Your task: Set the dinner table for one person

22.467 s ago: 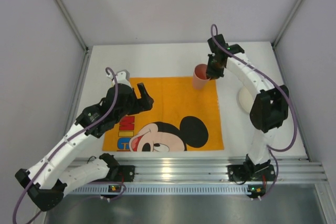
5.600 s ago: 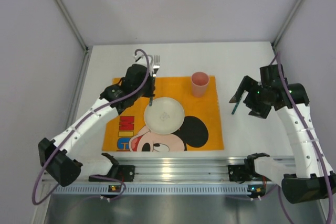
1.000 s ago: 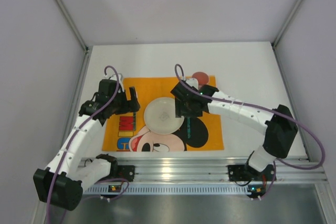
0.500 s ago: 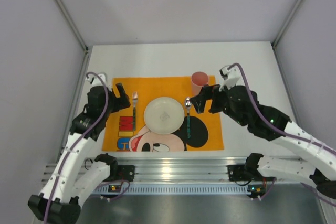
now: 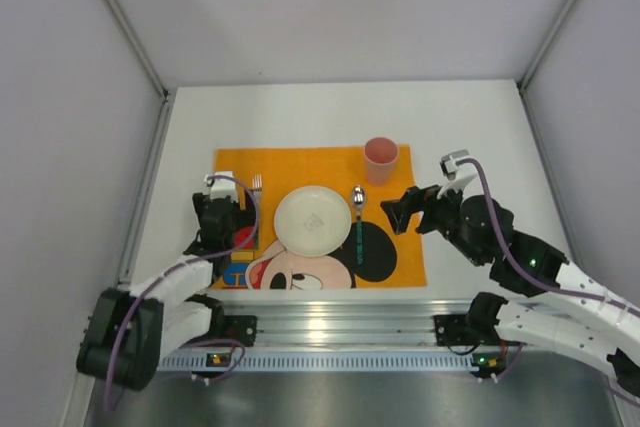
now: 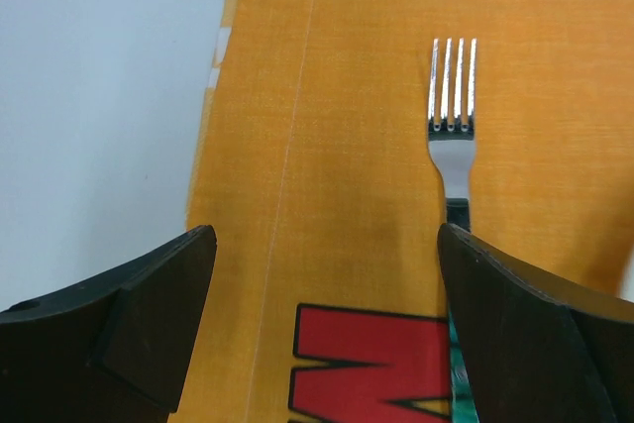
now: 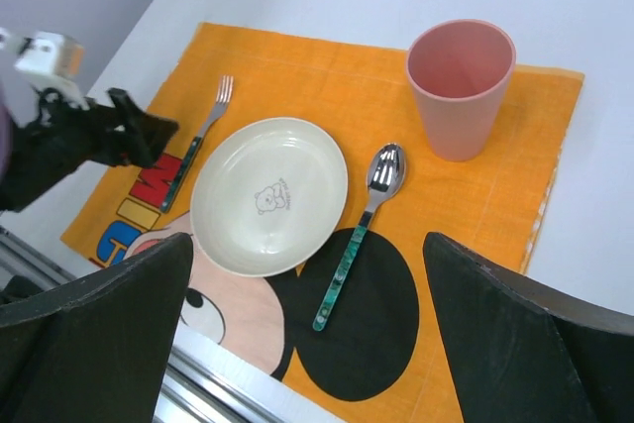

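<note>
I watch both arms drawn back toward the near edge since half a second ago. The left gripper (image 6: 325,245), fingers spread wide and holding nothing, now hangs over the near left part of the orange Mickey Mouse cloth placemat (image 5: 300,162), nearer than the tines of the steel fork with the green handle (image 6: 453,116). The right gripper (image 5: 403,209), jaws likewise parted and empty, has risen just right of the steel spoon with the green handle (image 7: 362,225), by the placemat's right edge.

The fork lies left of the round cream plate (image 5: 313,218) and apart from it. The spoon lies just right of the plate's rim. The pink plastic cup (image 5: 381,159) stands upright at the placemat's far right corner.

The large white dinner table (image 5: 300,112) carries the placemat toward its near side. A wide band of its white top shows beyond the placemat and to the right, with a narrower strip at left. Grey walls close in on the left, far and right sides.
</note>
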